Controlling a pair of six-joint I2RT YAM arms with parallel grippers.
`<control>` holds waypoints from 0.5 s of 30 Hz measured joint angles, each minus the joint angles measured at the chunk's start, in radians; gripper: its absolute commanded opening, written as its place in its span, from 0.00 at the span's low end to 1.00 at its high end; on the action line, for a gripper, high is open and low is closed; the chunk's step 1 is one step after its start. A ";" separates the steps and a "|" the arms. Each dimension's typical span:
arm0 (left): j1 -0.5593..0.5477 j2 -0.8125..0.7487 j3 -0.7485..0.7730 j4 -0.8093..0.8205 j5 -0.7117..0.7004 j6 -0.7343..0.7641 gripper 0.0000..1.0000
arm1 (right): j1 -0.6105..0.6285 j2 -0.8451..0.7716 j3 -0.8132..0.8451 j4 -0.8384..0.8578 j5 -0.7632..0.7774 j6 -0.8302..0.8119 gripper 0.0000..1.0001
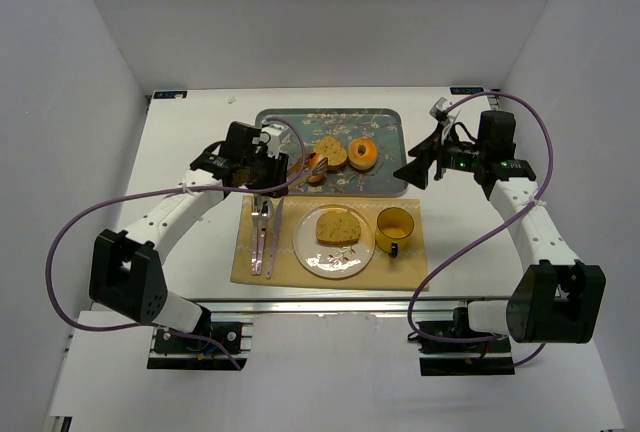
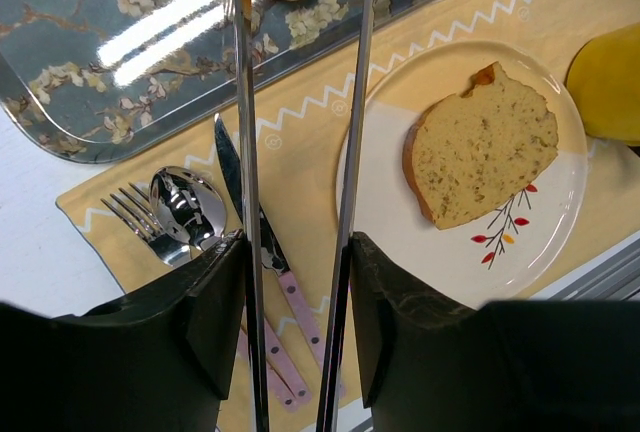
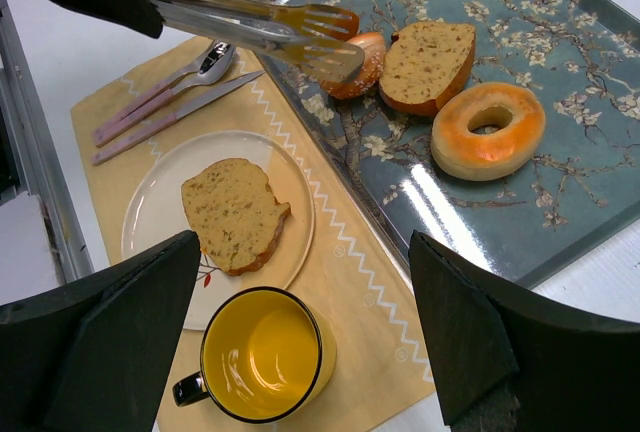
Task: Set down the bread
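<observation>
Bread slice (image 3: 235, 214), pale and porous with a brown crust, lies flat on the round white plate (image 3: 150, 212), which sits on a yellow placemat (image 3: 370, 282) edged with a white zigzag. A small glossy brown roll (image 3: 362, 67) rests on the blue-grey floral tray (image 1: 290, 122) beside a second slice (image 3: 430, 62) and a smooth orange bagel (image 3: 488, 130). The scalloped tips of the metal tongs (image 3: 240, 17) flank the roll, but whether they pinch it cannot be told, and in the left wrist view it is cut off by the top edge. The left end effector (image 2: 297, 282) is half open on the tongs' two thin steel arms, hiding part of the pink-handled knife (image 2: 235, 177). The right end effector (image 3: 300, 242) stands wide, holding nothing, near the tray's right end, with the glossy yellow mug (image 3: 262, 354) below it
</observation>
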 measured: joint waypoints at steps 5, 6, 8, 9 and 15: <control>-0.010 0.027 0.000 -0.001 -0.002 0.010 0.53 | 0.000 0.000 0.000 0.000 0.000 0.000 0.89; -0.012 0.032 0.000 -0.001 -0.005 0.011 0.53 | 0.000 0.000 0.000 0.000 0.000 0.000 0.89; -0.016 0.040 0.000 -0.002 -0.013 0.014 0.51 | 0.000 0.000 0.000 0.000 0.000 0.000 0.89; -0.018 0.045 0.000 -0.002 -0.017 0.016 0.47 | 0.000 0.000 0.000 0.000 -0.001 0.000 0.89; -0.021 0.052 0.000 -0.005 -0.039 0.023 0.22 | 0.000 0.000 0.000 0.000 -0.002 0.000 0.89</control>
